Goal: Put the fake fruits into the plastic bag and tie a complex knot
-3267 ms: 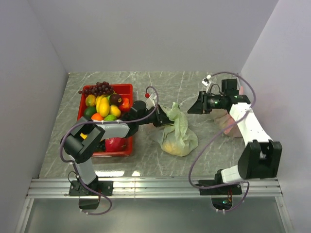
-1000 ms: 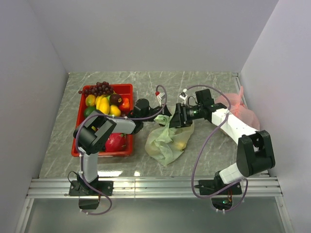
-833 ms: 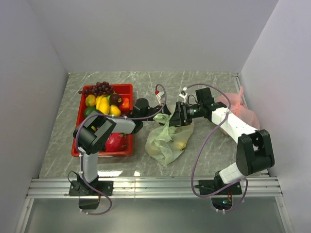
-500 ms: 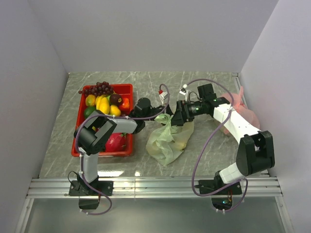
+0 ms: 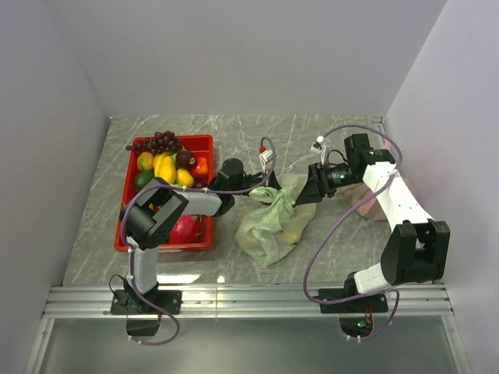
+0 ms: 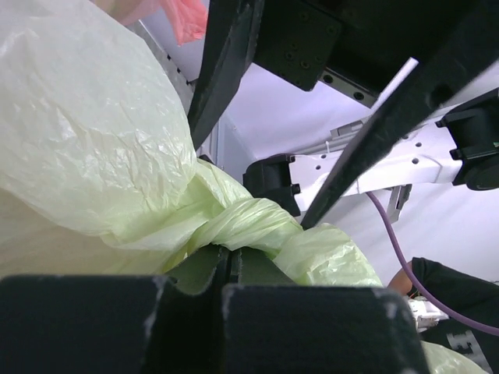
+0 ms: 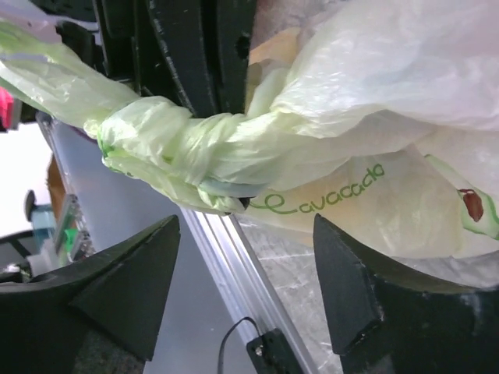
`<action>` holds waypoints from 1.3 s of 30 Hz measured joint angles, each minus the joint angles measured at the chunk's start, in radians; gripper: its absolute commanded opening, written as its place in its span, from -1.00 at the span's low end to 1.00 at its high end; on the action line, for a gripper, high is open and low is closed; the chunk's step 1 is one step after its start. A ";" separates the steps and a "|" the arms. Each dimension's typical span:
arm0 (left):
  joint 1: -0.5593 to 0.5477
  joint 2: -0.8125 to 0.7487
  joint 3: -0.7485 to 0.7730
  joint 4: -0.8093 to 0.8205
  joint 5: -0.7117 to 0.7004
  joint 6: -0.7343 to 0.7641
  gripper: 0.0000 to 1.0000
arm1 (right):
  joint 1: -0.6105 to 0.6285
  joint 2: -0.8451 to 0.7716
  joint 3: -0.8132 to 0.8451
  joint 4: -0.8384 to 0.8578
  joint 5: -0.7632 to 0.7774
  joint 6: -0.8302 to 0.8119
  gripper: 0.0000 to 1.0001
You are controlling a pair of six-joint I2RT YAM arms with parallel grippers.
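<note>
The pale-green plastic bag [image 5: 269, 226] lies on the table between my arms with yellowish fruit showing through it. Its handles are twisted into a knot [image 5: 270, 195] at the top. My left gripper [image 5: 260, 188] is shut on the twisted handle beside the knot [image 6: 248, 226], its jaws [image 6: 228, 263] pressed together. My right gripper [image 5: 302, 194] is open and empty, just right of the knot [image 7: 160, 148], its fingers [image 7: 136, 280] spread at the twisted handle. More fake fruits [image 5: 165, 167] fill the red tray [image 5: 201, 142]: grapes, mangoes, dragon fruit.
A pink bag [image 5: 363, 196] lies at the right behind my right arm, and shows in the left wrist view [image 6: 183, 15]. The red tray stands at the left, close to my left arm. Walls close in left, right and behind.
My right gripper has let go of the bag's handle, opened, and drawn back to the right. My left gripper stays shut on the handle. The bag top now shows a tied knot.
</note>
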 measured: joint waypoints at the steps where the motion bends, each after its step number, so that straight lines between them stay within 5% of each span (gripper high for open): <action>1: 0.000 0.000 0.000 0.004 0.001 -0.004 -0.99 | -0.005 0.000 0.000 0.004 -0.002 0.009 0.49; 17: -0.008 0.060 0.034 0.067 0.029 -0.041 -0.99 | 0.164 0.074 -0.029 0.341 -0.072 0.367 0.44; 21: -0.003 0.071 0.034 0.085 0.025 -0.055 -0.96 | 0.179 0.080 -0.045 0.438 -0.047 0.474 0.65; 26: -0.005 0.076 0.034 0.108 0.018 -0.081 -0.92 | 0.147 0.080 -0.023 0.329 -0.029 0.357 0.89; 31: -0.010 0.077 0.034 0.132 0.016 -0.105 -0.95 | 0.025 0.078 0.074 0.074 0.003 0.122 0.91; 35: -0.010 0.078 0.034 0.147 0.016 -0.116 -0.98 | -0.048 0.052 0.106 -0.067 0.032 -0.016 0.44; 39: -0.011 0.078 0.034 0.151 0.015 -0.122 -0.99 | -0.051 0.017 0.095 -0.140 0.037 -0.075 0.20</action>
